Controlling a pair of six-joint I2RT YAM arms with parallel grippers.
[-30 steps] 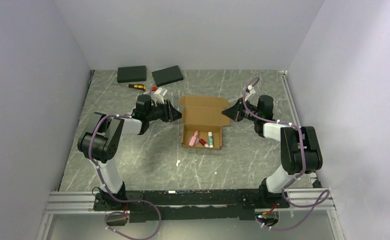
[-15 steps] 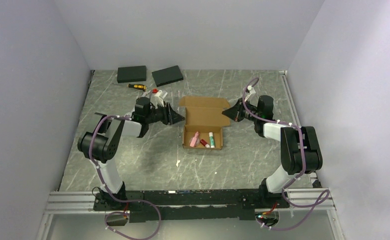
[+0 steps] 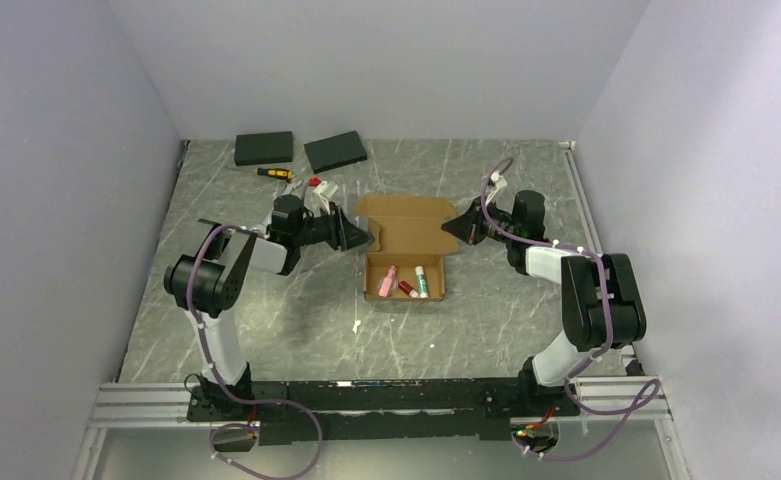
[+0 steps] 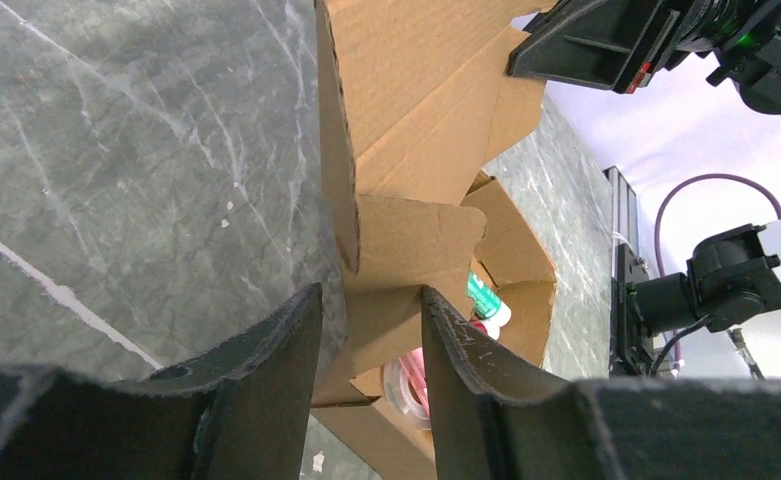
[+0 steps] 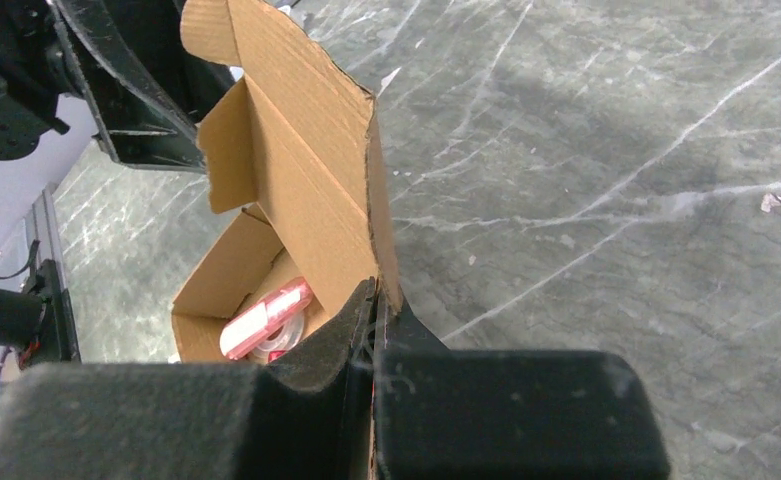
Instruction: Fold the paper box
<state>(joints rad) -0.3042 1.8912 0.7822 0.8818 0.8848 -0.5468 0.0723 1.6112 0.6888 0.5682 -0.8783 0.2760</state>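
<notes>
Box position: the plain brown corrugated cardboard box [image 3: 406, 262] sits mid-way across the grey marbled bench [image 3: 266, 310], between the two arms.
Box look: tray formed, lid raised at the far side with its side flaps splayed. Small pink and white tubes [image 3: 403, 281] lie inside.
Left end effector [image 4: 366, 300]: about half open, fingers straddling the lid's left flap without clamping it.
Right end effector [image 5: 374, 300]: closed tight, pinching the lid's right flap edge.
Risk: the light box may skid or twist if one side pulls harder than the other.
Risk: the left flap may slip out of the loose fingers, or crease off its score line.
Risk: the tubes could block the flaps from tucking in.
</notes>
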